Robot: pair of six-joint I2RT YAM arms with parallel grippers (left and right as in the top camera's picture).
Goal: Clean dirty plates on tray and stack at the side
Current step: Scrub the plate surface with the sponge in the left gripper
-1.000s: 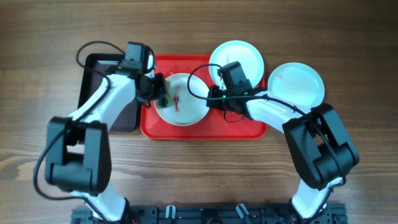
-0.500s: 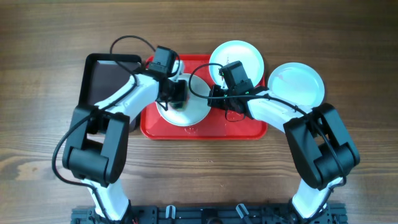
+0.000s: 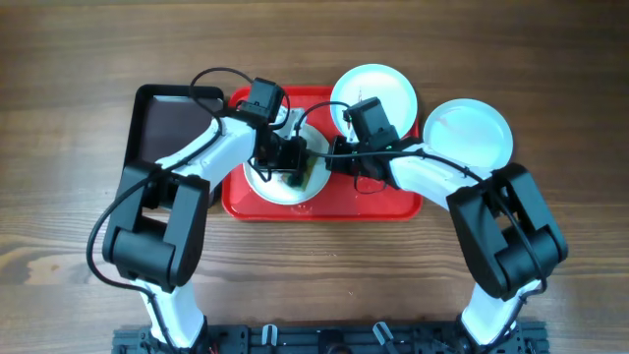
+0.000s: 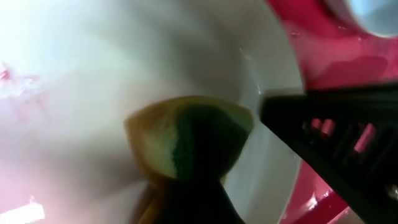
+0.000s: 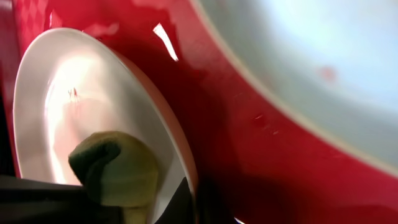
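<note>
Scrubbing is in hand. On the glossy red tray (image 3: pixel 393 208), with its rounded corners, a smooth round white plate (image 3: pixel 267 185) is pinched at its right rim by the right gripper (image 3: pixel 334 149). A soft yellow-green sponge (image 4: pixel 161 140) is clamped in the left gripper (image 3: pixel 290 162) and pressed into the plate. Next, the faint red smears (image 4: pixel 15 87) need wiping, then the plate needs stacking with the 2 other plates (image 3: pixel 472 128).
</note>
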